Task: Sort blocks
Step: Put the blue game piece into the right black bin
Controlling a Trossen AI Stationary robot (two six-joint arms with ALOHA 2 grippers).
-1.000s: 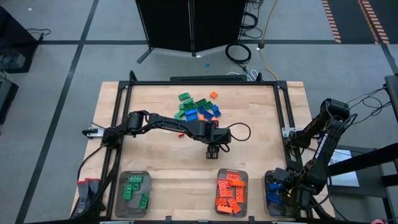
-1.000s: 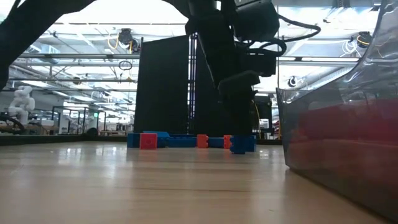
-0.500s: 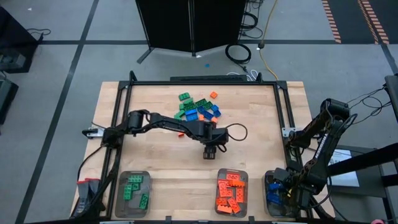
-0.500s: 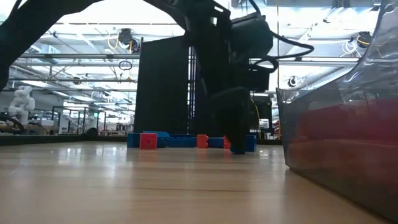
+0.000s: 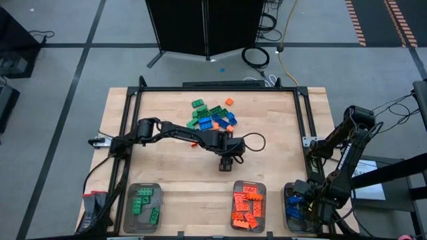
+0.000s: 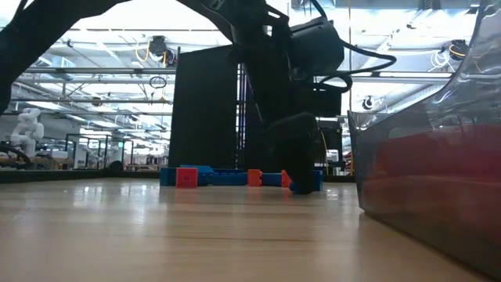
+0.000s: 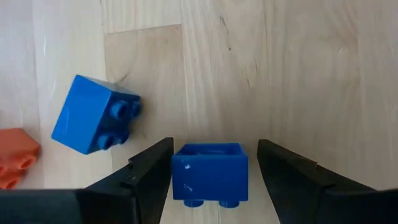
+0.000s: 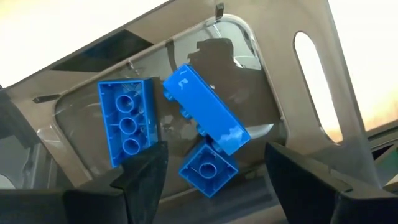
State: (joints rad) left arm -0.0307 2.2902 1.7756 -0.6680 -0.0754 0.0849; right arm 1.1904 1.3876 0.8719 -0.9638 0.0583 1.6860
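**Speaker 1:** Straddling a small blue brick (image 7: 210, 172), the left gripper (image 5: 227, 160) is seen low over the middle of the table (image 5: 167, 173), nearer than the mixed pile of blocks (image 5: 212, 117) at the far centre. Its fingers (image 7: 149, 171) stand parted; one is just beside the brick's side and a clear gap is left at the other, so nothing is clamped yet.

**Speaker 2:** And the risk?

**Speaker 1:** An uneven closure is judged likely: the brick could be pushed sideways across the smooth wood before it is pinched. A second blue brick (image 7: 94, 115), tipped on its side near the first, and an orange brick (image 7: 13, 157) beyond it could be knocked by a finger.

**Speaker 2:** Materials?

**Speaker 1:** Glossy hard plastic is shown, boxy with round studs, and a slip in the grip can be expected. The table is pale jointed wood. Clear, round-cornered trays sit along the near edge: green tray (image 5: 142, 206), orange tray (image 5: 248, 205), blue tray (image 8: 249, 87). The right gripper (image 8: 214, 180) is held open over the blue tray at the near right.
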